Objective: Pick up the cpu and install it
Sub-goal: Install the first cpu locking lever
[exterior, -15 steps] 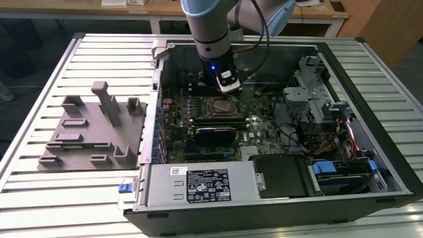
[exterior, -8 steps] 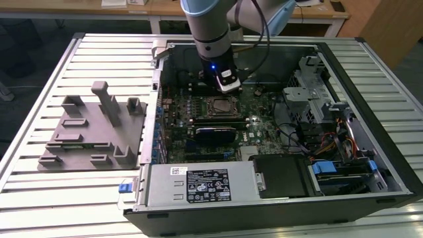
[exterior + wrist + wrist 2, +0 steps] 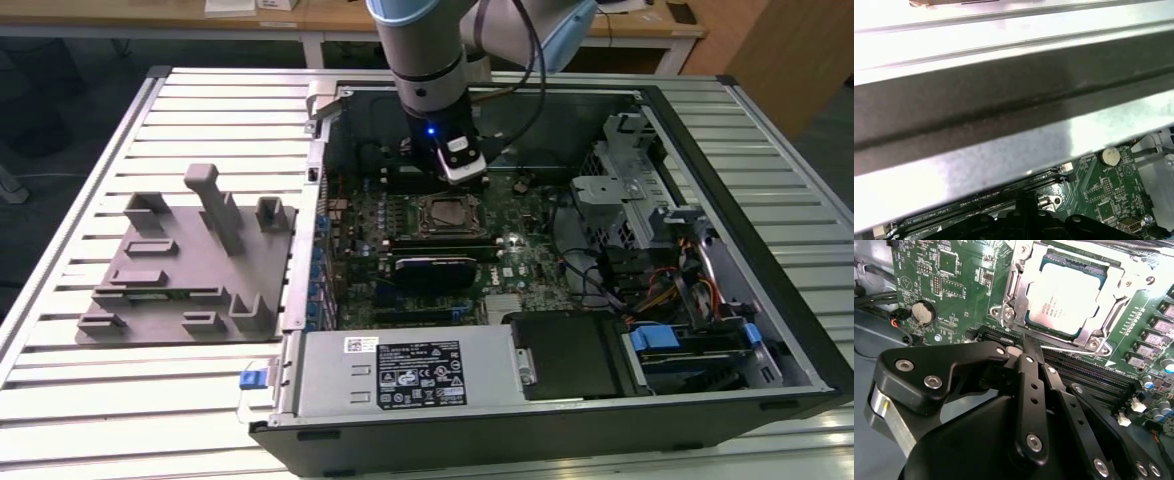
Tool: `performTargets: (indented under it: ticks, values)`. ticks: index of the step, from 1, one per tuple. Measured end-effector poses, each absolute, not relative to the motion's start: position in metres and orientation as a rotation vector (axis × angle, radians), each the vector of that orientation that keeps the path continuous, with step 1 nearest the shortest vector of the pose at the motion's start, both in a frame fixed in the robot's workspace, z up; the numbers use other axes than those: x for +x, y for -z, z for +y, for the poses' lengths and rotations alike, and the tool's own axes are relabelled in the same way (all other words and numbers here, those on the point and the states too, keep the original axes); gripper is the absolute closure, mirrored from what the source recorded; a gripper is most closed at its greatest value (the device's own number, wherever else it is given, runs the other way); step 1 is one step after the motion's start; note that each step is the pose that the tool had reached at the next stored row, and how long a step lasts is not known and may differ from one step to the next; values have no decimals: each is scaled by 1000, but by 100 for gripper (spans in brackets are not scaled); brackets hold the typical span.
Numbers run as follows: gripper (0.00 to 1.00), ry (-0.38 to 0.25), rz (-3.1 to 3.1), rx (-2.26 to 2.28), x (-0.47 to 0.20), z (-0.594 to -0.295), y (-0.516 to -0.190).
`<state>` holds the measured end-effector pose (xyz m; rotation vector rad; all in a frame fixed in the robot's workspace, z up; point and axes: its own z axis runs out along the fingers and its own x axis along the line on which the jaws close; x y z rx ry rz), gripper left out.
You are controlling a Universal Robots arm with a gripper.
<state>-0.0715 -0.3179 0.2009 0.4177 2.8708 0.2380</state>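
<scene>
The cpu (image 3: 1069, 292) lies flat inside the metal-rimmed socket frame (image 3: 1014, 300) on the green motherboard (image 3: 954, 275), its silver top facing up. My gripper (image 3: 1028, 342) hovers just beside the socket, over the memory slots, with its black fingers (image 3: 1031, 390) closed together and nothing between them. In the exterior view the gripper (image 3: 461, 168) hangs inside the open computer case, slightly behind the socket (image 3: 445, 212).
A grey plastic holder block (image 3: 187, 260) with upright posts stands on the slatted table at the exterior view's left. Inside the case are the power supply (image 3: 400, 372), drive bays and cables (image 3: 641, 250). The case wall (image 3: 1004, 100) is close to the wrist.
</scene>
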Motion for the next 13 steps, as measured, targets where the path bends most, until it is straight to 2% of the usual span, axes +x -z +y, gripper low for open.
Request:
performTargets:
  ticks: [13]
  values:
    - [89, -241, 2892, 424, -73, -318, -201]
